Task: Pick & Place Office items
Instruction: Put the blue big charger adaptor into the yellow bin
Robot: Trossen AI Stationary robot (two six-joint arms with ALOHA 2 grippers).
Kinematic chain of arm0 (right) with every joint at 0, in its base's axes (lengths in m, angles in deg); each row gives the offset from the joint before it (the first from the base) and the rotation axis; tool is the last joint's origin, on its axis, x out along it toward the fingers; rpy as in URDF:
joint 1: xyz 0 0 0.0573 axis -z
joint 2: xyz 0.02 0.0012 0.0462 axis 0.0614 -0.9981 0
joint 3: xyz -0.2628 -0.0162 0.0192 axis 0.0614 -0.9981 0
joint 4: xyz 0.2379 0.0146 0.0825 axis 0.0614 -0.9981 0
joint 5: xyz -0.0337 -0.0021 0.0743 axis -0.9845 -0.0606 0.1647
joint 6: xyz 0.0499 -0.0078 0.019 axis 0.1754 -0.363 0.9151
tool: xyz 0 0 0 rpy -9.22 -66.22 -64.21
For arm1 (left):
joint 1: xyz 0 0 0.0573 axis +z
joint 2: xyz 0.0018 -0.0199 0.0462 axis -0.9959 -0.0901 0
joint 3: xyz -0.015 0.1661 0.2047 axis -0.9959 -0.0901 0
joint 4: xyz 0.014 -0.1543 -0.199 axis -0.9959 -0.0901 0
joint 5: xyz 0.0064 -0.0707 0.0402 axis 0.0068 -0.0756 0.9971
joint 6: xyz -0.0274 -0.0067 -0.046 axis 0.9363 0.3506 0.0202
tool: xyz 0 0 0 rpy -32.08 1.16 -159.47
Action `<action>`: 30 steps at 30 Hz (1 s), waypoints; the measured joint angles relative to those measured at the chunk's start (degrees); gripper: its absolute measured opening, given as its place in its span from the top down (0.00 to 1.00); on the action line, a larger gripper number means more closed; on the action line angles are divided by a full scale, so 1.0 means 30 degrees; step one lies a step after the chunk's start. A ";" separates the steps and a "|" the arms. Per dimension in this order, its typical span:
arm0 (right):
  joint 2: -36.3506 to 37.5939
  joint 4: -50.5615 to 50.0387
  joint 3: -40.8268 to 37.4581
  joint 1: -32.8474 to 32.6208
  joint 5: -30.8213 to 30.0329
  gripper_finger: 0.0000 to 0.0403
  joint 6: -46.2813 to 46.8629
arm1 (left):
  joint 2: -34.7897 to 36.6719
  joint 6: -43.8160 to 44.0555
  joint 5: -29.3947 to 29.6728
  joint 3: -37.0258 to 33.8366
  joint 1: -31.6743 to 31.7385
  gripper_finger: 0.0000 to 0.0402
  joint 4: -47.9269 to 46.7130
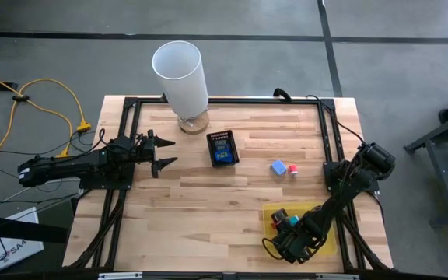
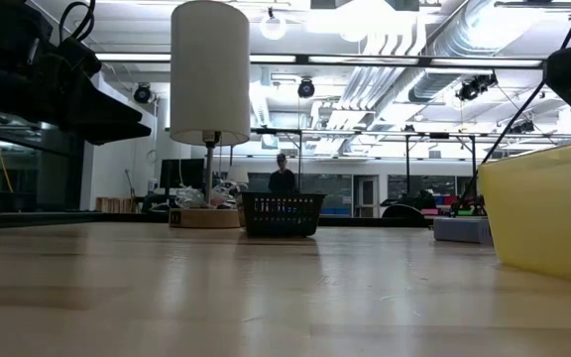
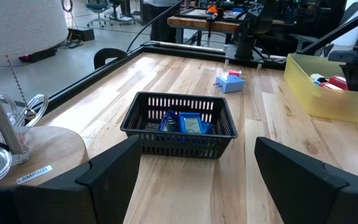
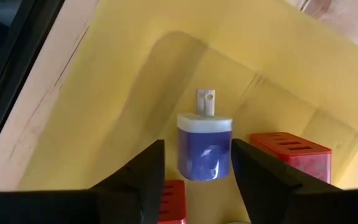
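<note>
Your right gripper (image 4: pixel 194 163) hangs over the yellow tray (image 4: pixel 104 93), jaws part-open astride the upright blue block (image 4: pixel 204 146), not clearly gripping it.

The table (image 1: pixel 208 202) is pale wooden butcher-block of glued strips, smooth with a soft sheen. The lamp (image 1: pixel 180 74) has a matt white shade that looks like paper or cloth, on a round wooden base. The basket (image 3: pixel 179 124) is black mesh, matt. The yellow tray (image 4: pixel 104 93) is translucent plastic, smooth and slightly glossy. In it a blue plug adapter (image 4: pixel 204 149) shows smooth plastic with metal prongs, beside a glossy red plastic block (image 4: pixel 291 158). The fingers (image 3: pixel 110 180) of the left gripper (image 3: pixel 197 180) look like matt black plastic.
</note>
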 joint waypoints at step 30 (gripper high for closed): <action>0.4877 -0.2425 0.0000 0.1199 -0.2993 0.56 -0.0298 | -0.0001 0.0000 -0.0006 0.0000 0.0003 0.23 0.0005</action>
